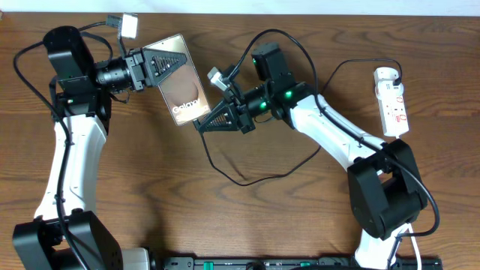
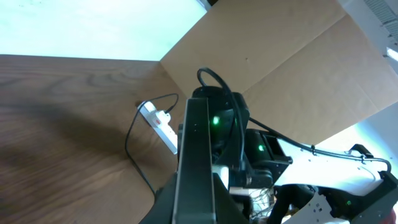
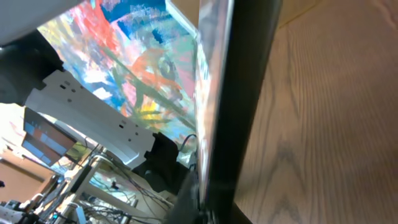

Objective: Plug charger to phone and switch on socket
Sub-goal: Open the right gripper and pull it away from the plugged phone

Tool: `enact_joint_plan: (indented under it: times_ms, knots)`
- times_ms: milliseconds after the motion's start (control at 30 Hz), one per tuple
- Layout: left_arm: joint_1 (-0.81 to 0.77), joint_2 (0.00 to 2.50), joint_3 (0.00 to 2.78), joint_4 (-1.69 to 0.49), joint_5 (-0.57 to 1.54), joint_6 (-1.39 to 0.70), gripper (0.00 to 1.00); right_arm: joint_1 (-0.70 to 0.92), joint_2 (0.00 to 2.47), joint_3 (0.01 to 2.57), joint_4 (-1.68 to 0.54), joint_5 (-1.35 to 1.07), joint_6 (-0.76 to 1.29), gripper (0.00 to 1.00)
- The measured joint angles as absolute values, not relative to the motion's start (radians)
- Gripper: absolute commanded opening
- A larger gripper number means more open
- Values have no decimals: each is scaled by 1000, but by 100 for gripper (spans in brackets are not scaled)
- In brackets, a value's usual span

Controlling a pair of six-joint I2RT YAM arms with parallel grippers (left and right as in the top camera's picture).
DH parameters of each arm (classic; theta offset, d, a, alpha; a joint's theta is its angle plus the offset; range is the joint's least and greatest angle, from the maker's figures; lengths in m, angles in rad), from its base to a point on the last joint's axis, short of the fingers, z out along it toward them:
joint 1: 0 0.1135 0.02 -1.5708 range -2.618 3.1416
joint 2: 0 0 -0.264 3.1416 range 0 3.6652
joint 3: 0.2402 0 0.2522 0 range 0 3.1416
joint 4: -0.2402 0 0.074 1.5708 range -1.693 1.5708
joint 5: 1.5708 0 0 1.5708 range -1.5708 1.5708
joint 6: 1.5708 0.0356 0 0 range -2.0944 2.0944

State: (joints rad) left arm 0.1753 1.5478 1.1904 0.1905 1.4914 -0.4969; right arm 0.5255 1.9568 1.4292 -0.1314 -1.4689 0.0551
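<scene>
Held left of the table's middle, the phone (image 1: 180,88) shows its bronze face and white lettering to the overhead camera, turned at a slant. The left gripper (image 1: 161,64) is closed on the phone's upper end, one black finger lying across the face. In the left wrist view the phone (image 2: 198,155) appears edge-on as a thin dark slab straight ahead. It is lifted well clear of the wood.

At the phone's lower corner is the right gripper (image 1: 204,122), its jaws closed tight with no gap between them. The thin end of the charger (image 1: 240,182) runs into those fingertips, so the grip seems to be on that end, though the plug tip itself is hidden. In the right wrist view the phone's edge (image 3: 239,93) fills the middle, too close to show the port.

From the right gripper the cable loops down across the table (image 1: 135,195) and curves back under the right arm. The socket (image 1: 394,101) lies near the table's right edge, well apart from the phone, with a black cable reaching its far end. In the left wrist view the socket (image 2: 163,127) lies beyond the phone.
</scene>
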Motion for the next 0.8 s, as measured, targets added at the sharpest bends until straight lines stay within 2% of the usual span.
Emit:
enact_joint_plan:
  times_ms: [333, 367, 433, 500, 533, 800]
  knots:
    - [176, 1548, 1190, 188, 1495, -493, 7, 509, 1957, 1429, -121, -1486, 69, 3]
    - [176, 1548, 1190, 188, 1495, -493, 8, 509, 1957, 1429, -121, -1487, 72, 12]
    - [176, 1548, 1190, 188, 1494, -490, 8, 509, 1957, 1429, -120, -1492, 75, 45]
    - [177, 1548, 1190, 187, 1494, -478, 7, 509, 1957, 1430, -119, -1498, 78, 87]
    - [175, 1548, 1190, 183, 1505, -475, 7, 509, 1957, 1433, -113, -1495, 79, 99]
    - [191, 1549, 1190, 183, 1536, -471, 7, 509, 1956, 1441, -114, -1491, 76, 99]
